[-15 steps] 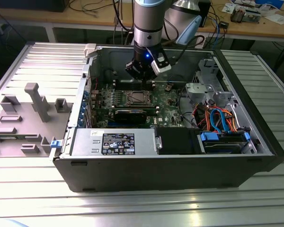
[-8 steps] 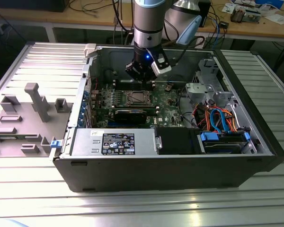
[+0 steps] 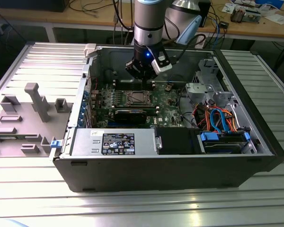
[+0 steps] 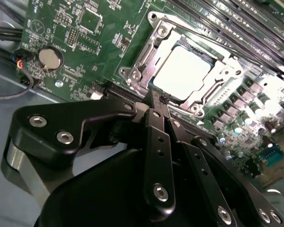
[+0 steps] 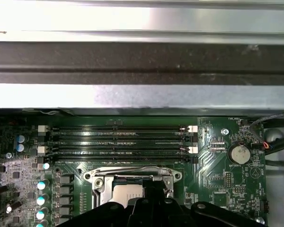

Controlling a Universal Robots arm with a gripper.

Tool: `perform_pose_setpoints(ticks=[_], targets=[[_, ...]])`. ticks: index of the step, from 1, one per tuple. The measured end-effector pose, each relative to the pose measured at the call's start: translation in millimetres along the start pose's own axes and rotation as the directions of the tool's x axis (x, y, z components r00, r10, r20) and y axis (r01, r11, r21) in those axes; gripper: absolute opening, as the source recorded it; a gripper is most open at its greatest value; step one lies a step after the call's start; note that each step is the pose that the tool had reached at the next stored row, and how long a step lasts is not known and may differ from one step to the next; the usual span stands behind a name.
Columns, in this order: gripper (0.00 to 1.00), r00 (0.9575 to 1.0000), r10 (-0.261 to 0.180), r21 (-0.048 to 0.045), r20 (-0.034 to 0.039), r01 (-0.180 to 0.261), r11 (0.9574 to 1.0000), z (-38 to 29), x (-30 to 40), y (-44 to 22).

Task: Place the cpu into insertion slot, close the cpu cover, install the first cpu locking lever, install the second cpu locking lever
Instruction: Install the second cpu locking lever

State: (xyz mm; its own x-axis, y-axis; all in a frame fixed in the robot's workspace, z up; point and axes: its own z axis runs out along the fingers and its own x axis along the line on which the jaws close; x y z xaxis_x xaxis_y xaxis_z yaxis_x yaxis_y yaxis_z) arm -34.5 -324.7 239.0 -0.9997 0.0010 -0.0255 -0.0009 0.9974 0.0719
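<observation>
- A robot arm reaches down into an open desktop computer case that lies on its side on a ribbed metal table.
- Nearest the exterior view's camera, along the front of the case, sit a silver power supply with a label, then a black box, then a drive bay with blue plastic parts and a bundle of orange and blue cables toward the exterior view's right.
- On the table at the exterior view's left lies a grey plastic tray with upright blocks.
- Farther in lies the green motherboard; the insertion slot sits near its middle.
- In the second wrist view the cpu lies flat in the insertion slot, its pale silver top bright and bare.
- The cpu cover, a silvery frame with a large window, lies down around the cpu in the same view.
- The gripper hangs just above the socket's near edge; its two black fingers come together at the tips, holding nothing.
- In the exterior view the gripper is just behind the socket, under the arm's grey wrist with a blue light.
- A round silver coin battery sits on the board well apart from the socket.
- Beyond the socket, in the first wrist view, run long black memory slots with white end clips, then the case's metal wall.
- Farthest back stands a wooden bench with cables and papers.
</observation>
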Motion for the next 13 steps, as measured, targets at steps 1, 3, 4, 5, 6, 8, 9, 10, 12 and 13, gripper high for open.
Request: perform_pose_setpoints(ticks=[1, 3, 4, 5, 6, 8, 9, 10, 12, 13], targets=[[0.11, 1.0000, 0.000, -0.0001, 0.0001, 0.000, 1.0000, -2.4, -0.1, 0.1], [0.11, 1.0000, 0.000, -0.0001, 0.0001, 0.000, 1.0000, -7.9, -0.2, 0.6], [0.11, 1.0000, 0.000, 0.0000, 0.0001, 0.000, 1.0000, -9.6, -0.3, 0.7], [0.11, 1.0000, 0.000, -0.0002, 0.0001, 0.000, 1.0000, -9.8, -0.3, 0.7], [0.11, 1.0000, 0.000, 0.0000, -0.0001, 0.000, 1.0000, -10.0, -0.3, 0.1], [0.11, 1.0000, 0.000, -0.0001, 0.0000, 0.000, 1.0000, -10.0, -0.3, -1.1], [0.11, 1.0000, 0.000, -0.0001, 0.0000, 0.000, 1.0000, -10.0, -0.3, -2.0], [0.11, 1.0000, 0.000, -0.0001, 0.0000, 0.000, 1.0000, -10.0, -0.3, -2.7], [0.11, 1.0000, 0.000, -0.0001, 0.0000, 0.000, 1.0000, -9.9, -0.3, -4.4], [0.11, 1.0000, 0.000, -0.0001, 0.0000, 0.000, 1.0000, -9.9, -0.3, -5.4]])
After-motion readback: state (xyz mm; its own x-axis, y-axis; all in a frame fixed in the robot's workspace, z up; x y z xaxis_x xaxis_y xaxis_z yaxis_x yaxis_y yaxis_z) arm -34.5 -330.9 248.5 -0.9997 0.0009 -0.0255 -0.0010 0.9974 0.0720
